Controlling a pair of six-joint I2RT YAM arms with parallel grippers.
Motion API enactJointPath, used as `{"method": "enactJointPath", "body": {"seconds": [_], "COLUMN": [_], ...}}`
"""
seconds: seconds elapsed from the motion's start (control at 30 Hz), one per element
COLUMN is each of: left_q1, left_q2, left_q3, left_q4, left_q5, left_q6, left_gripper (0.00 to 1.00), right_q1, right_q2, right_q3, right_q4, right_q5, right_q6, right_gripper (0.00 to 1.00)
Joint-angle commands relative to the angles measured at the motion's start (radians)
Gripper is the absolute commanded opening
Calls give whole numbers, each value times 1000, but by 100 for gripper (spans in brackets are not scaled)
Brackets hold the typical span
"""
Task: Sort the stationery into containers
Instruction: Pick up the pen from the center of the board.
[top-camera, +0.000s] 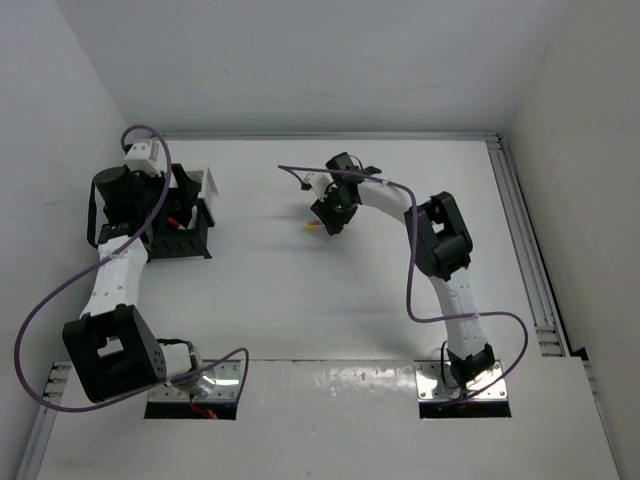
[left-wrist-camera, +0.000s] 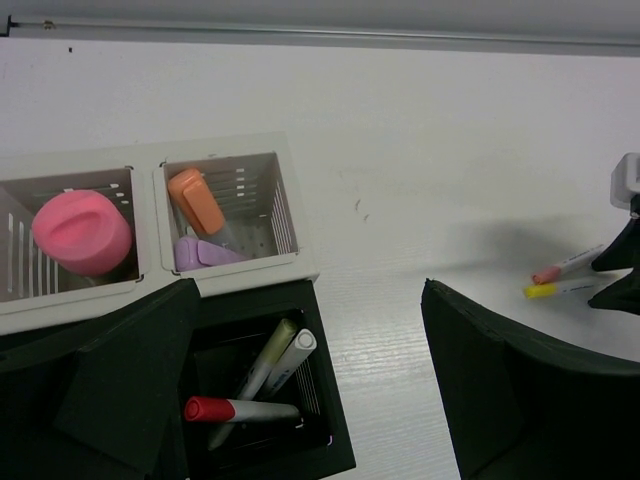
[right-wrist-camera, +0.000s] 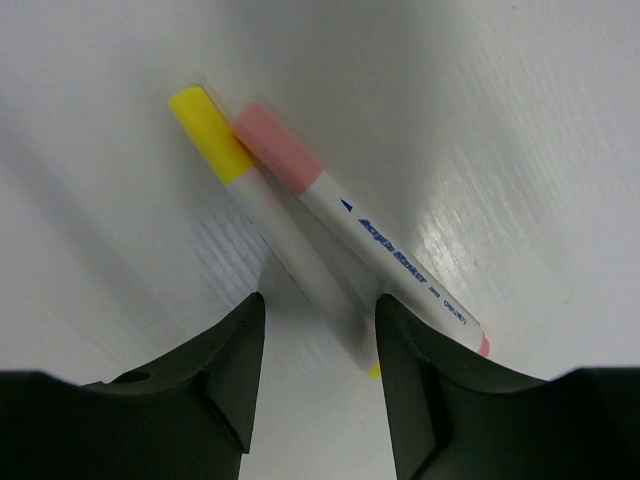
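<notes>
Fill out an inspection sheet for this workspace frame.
Surface: white table.
Job's things: yellow-capped marker and pink-capped marker lie touching on it; white bins hold pink piece, orange piece, purple piece; black organizer holds a red-capped marker.
Clutter: nothing seen.
Grippers: left pincer open over the black organizer; right pincer open, straddling the yellow-capped marker.
Cables: purple cables loop over the table.
Surroundings: white walls, metal rail at right.
</notes>
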Motion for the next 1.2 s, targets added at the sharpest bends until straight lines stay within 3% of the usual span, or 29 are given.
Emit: {"method": "enactJointPath", "body": {"seconds": [0.0,0.1,0.33,0.57,0.63,0.77,0.87,0.9,1.0,1.17], "left_q1": [-7,-7,-7,-3,-3,-15,-24,-33,-79,-180], "left_q2": [-2,-2,-2,-37,-69,-117,-143,-149,-149,-142], "left_q3": [51,54,65,44,-10,-99,-188,-233,-286,-340], "left_q4": [9,6,-5,6,39,157,258,297,365,388], "left_q5": [12,15,18,96,203,326,358,374,365,352], "left_q6": [3,6,9,-6,-44,-175,-331,-432,-550,-607], "left_gripper": [100,100,100,100,99,99,98,97,97,96], "right_q1": [28,56,172,182,174,136,106,105,105,117], "right_q2": [32,26,93,31,-34,-160,-224,-255,-290,-329], "right_q3": [9,-6,47,-49,-115,-100,-92,-92,-97,-106], "right_q4": [-18,-24,-175,-170,-129,-55,43,64,140,242], "right_q5": [-31,-6,207,163,103,-104,-256,-275,-340,-425], "right_q6": [-20,-60,-252,-244,-204,25,191,228,358,521], "right_gripper": [47,36,17,1,0,0,0,0,0,0]}}
